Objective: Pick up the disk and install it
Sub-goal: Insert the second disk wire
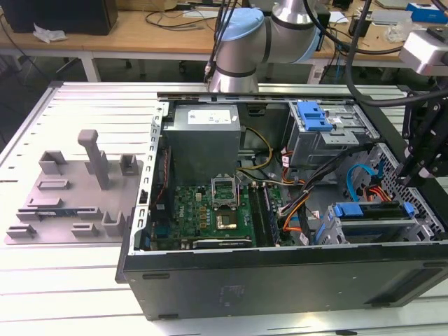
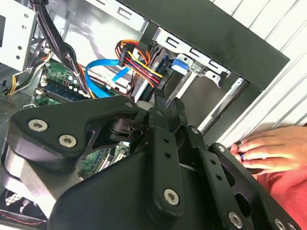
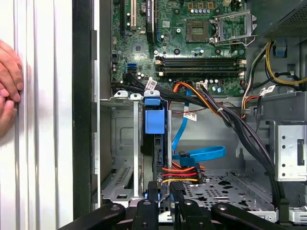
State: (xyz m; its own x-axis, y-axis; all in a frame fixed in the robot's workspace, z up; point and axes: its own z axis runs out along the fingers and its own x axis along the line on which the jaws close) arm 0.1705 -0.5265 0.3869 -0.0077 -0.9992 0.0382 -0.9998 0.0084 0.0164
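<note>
Claw (image 3: 163, 191) tips sit close together, in the air above the case's edge, clear of the disk (image 3: 154, 143), which stands on its thin side in the metal drive cage (image 3: 122, 153) of the open computer case (image 1: 280, 280). The tips are neither pinching the disk nor touching it. In the second wrist view the claw (image 2: 163, 103) points down beside the drive cage, with the disk's blue frame (image 2: 176, 64) past its tips. Red, yellow and orange wires (image 3: 180, 172) plug in beside the disk, and a flat blue cable (image 3: 199, 153) curls near them. Further off lies the green board (image 3: 192, 33). A person's hand (image 3: 8, 86) rests on the ribbed white table (image 3: 43, 143), outside the case wall, well apart from the claw.
</note>
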